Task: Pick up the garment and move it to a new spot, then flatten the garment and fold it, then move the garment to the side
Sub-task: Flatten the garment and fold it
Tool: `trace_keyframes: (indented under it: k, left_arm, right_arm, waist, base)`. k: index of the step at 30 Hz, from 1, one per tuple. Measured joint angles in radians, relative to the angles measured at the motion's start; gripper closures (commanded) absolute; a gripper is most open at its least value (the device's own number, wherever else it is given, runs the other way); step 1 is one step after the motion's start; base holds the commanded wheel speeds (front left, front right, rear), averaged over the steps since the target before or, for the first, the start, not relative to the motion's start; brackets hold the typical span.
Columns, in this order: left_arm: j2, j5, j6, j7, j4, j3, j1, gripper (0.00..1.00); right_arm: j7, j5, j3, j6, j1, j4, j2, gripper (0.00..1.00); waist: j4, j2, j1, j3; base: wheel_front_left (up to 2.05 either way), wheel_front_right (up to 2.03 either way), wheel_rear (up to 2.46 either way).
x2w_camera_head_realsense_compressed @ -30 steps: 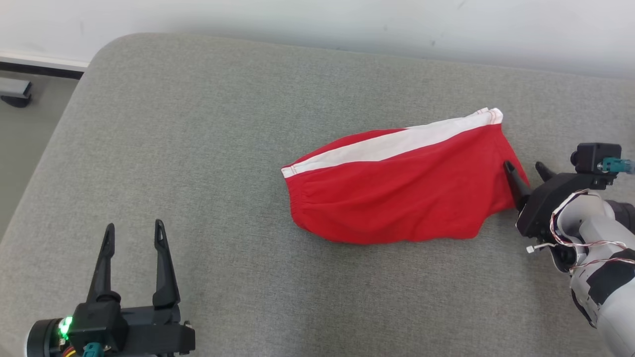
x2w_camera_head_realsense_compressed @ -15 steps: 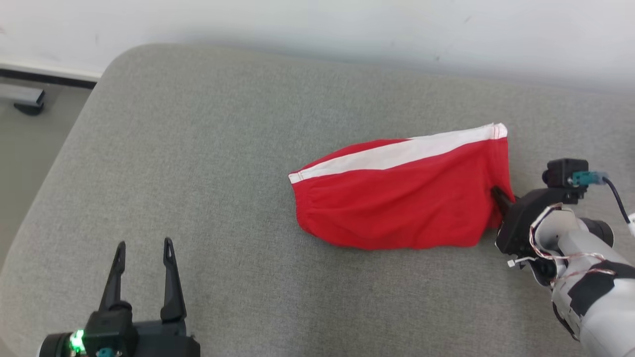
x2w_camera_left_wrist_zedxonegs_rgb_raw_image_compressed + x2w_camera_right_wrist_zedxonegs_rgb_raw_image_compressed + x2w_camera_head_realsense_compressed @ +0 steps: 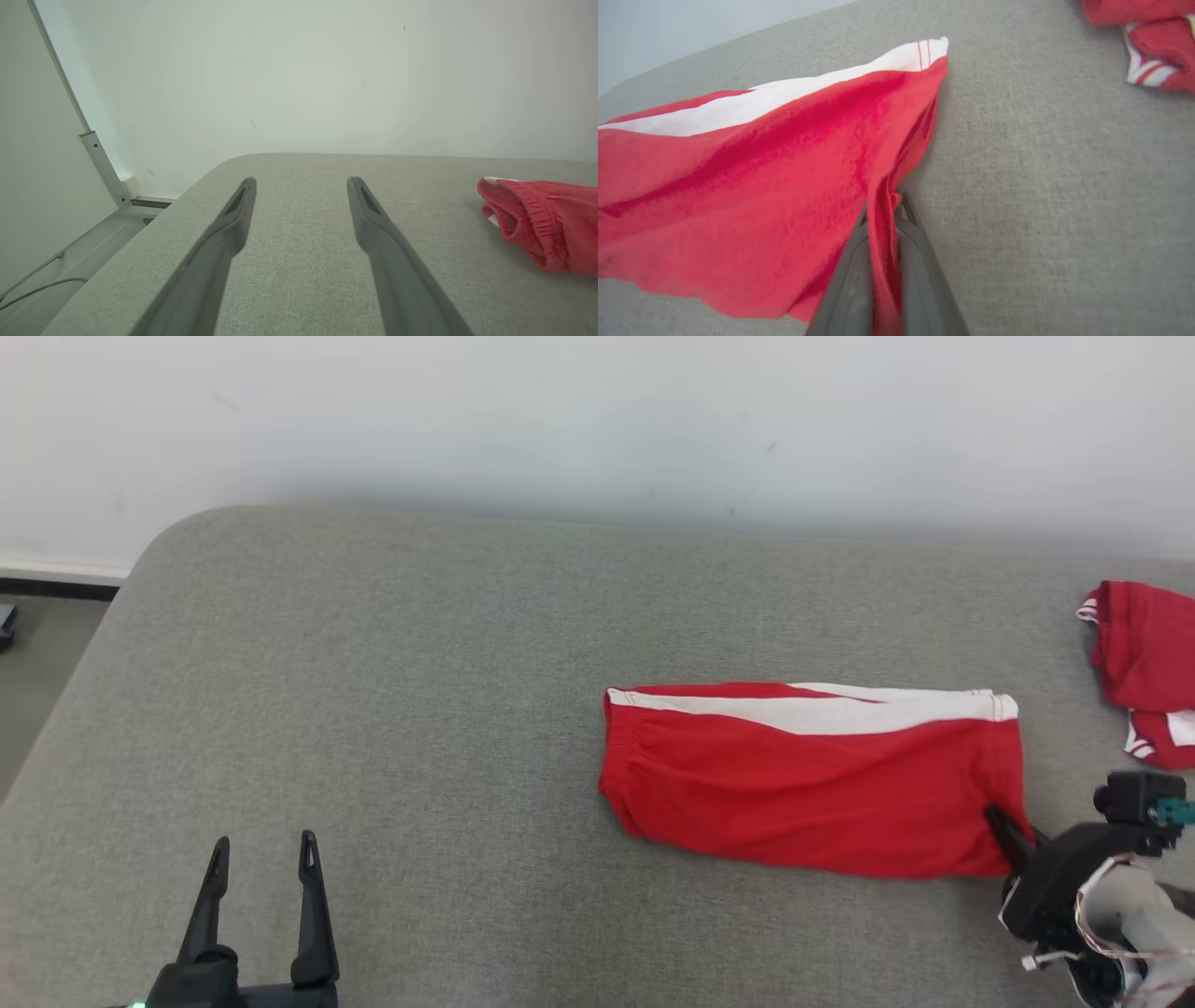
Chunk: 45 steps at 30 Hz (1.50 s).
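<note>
R gripper (image 3: 995,816) clamped on red shorts (image 3: 803,784) at hem corner, fabric spread left of it; L gripper (image 3: 262,851) seen open, well apart.

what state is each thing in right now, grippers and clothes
red shorts: folded, lying on the grey pad, near hem corner pinched and bunched
right gripper: jaws shut on the red shorts' hem
left gripper: jaws open, empty, hovering over the pad
second red garment: crumpled, loose at the far right, untouched
</note>
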<state>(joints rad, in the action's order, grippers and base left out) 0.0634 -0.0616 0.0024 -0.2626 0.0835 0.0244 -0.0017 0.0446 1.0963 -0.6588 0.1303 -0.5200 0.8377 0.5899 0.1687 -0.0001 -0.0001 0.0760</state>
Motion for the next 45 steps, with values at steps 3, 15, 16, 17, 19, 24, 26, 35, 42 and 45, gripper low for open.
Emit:
trace_keyframes:
  k: [3,15,16,17,19,24,26,35,42,45]
  left_arm:
    - [0.001,0.000,-0.002,0.000,-0.004,0.008,0.005,0.00]
    - [0.003,-0.003,-0.004,0.000,-0.008,0.023,0.019,0.00]
    - [0.003,-0.003,-0.006,0.000,-0.009,0.024,0.019,0.00]
    - [0.003,-0.003,-0.008,0.000,-0.011,0.025,0.018,0.00]
    - [0.003,-0.003,-0.008,0.000,-0.012,0.029,0.018,0.00]
    - [0.002,-0.003,-0.008,0.000,-0.016,0.031,0.018,0.00]
    - [0.000,-0.006,-0.009,0.000,-0.017,0.029,0.016,0.00]
    - [-0.004,-0.010,-0.012,0.000,-0.007,-0.007,-0.023,0.00]
    - [-0.008,-0.020,-0.017,0.000,0.007,-0.035,-0.051,0.00]
    - [-0.009,-0.026,-0.015,0.000,0.013,-0.043,-0.063,0.00]
  right_arm:
    - [0.010,0.028,0.024,0.000,0.049,-0.004,0.009,1.00]
    - [0.103,-0.039,0.057,0.000,0.025,-0.070,0.012,1.00]
    - [0.109,-0.045,0.057,0.000,0.022,-0.095,0.005,1.00]
    - [0.114,-0.052,0.057,0.000,0.020,-0.121,-0.004,1.00]
    - [0.119,-0.075,0.055,0.000,0.016,-0.174,-0.020,1.00]
    - [0.092,-0.132,0.046,0.000,0.017,-0.297,-0.063,1.00]
    - [0.075,-0.158,0.046,0.000,0.026,-0.337,-0.095,1.00]
    - [-0.023,-0.254,0.069,0.000,0.034,-0.380,-0.244,1.00]
    - [-0.064,-0.329,0.085,0.000,0.034,-0.297,-0.336,1.00]
    - [-0.070,-0.350,0.087,0.000,0.034,-0.255,-0.361,1.00]
  waist:
    - [-0.020,0.0000,0.0000,-0.010]
    - [-0.056,0.0001,0.0000,-0.029]
    - [-0.056,0.0001,0.0000,-0.029]
    - [-0.056,0.0001,0.0000,-0.029]
    - [-0.056,0.0001,0.0001,-0.028]
    - [-0.053,0.0001,0.0001,-0.026]
    - [-0.047,0.0001,0.0001,-0.025]
    - [-0.014,0.0001,0.0001,-0.006]
    - [0.023,0.0001,0.0001,0.011]
    - [0.036,0.0001,0.0001,0.017]
  base:
    - [0.00,0.00,0.00]
    - [0.00,0.00,0.00]
    - [0.00,0.00,0.00]
    - [0.00,0.00,0.00]
    - [0.00,0.00,0.00]
    - [0.00,0.00,0.00]
    - [0.00,0.00,0.00]
    - [0.00,0.00,0.00]
    - [0.00,0.00,0.00]
    - [0.00,0.00,0.00]
